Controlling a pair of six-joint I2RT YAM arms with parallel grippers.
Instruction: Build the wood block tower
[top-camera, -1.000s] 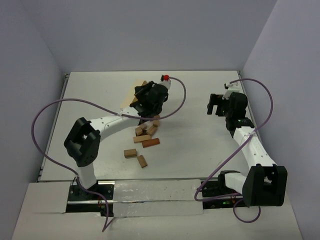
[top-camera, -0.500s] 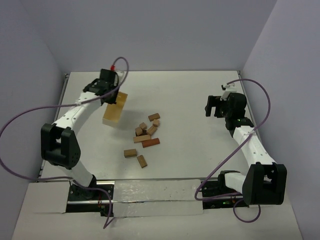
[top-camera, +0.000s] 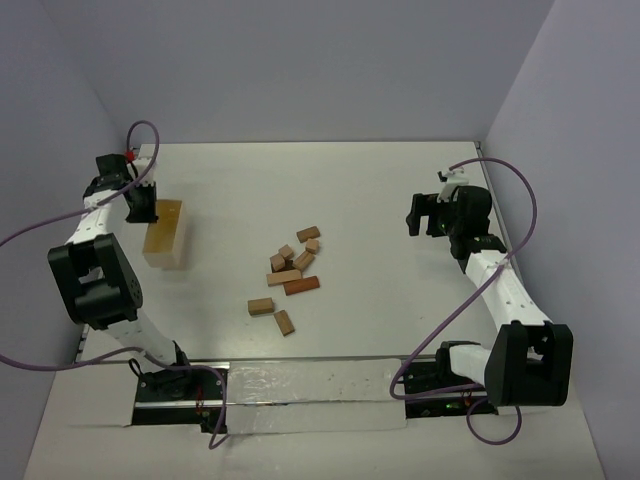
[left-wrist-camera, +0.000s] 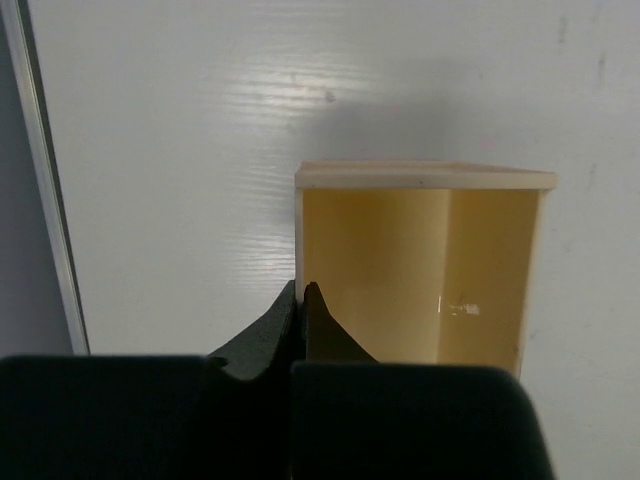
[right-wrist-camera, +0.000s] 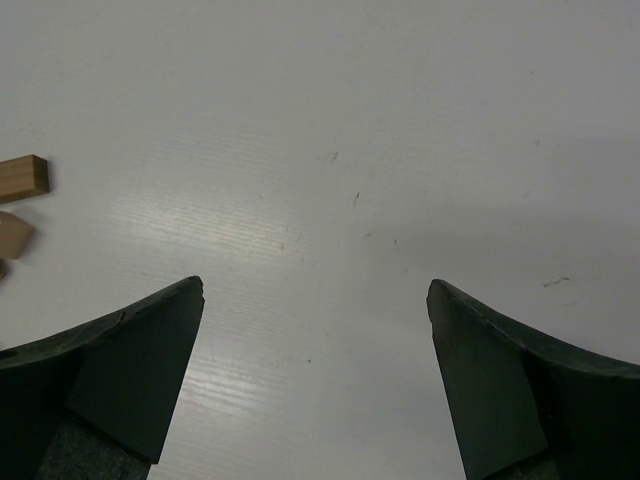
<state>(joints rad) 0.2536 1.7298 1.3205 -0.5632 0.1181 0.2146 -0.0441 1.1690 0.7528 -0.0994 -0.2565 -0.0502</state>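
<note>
Several wood blocks (top-camera: 290, 262), tan and reddish-brown, lie loose and flat in a scatter at the table's middle. Two more lie apart nearer the front (top-camera: 272, 313). No tower shows in any view. My left gripper (top-camera: 140, 205) is at the far left, shut on one side wall of a pale wooden box (top-camera: 165, 235). In the left wrist view the left gripper (left-wrist-camera: 300, 290) pinches that wall, and the box's (left-wrist-camera: 420, 260) inside shows nothing in it. My right gripper (top-camera: 418, 215) hangs open over bare table at the right. In the right wrist view the right gripper (right-wrist-camera: 315, 288) holds nothing, with two blocks (right-wrist-camera: 22, 178) at the left edge.
The table's left rim (top-camera: 118, 200) runs close beside the box. Purple cables loop from both arms. Walls close in the table at the back and sides.
My left arm has swung the wooden box from over the blocks at the middle out to the table's far left. The blocks and the right arm have barely moved.
</note>
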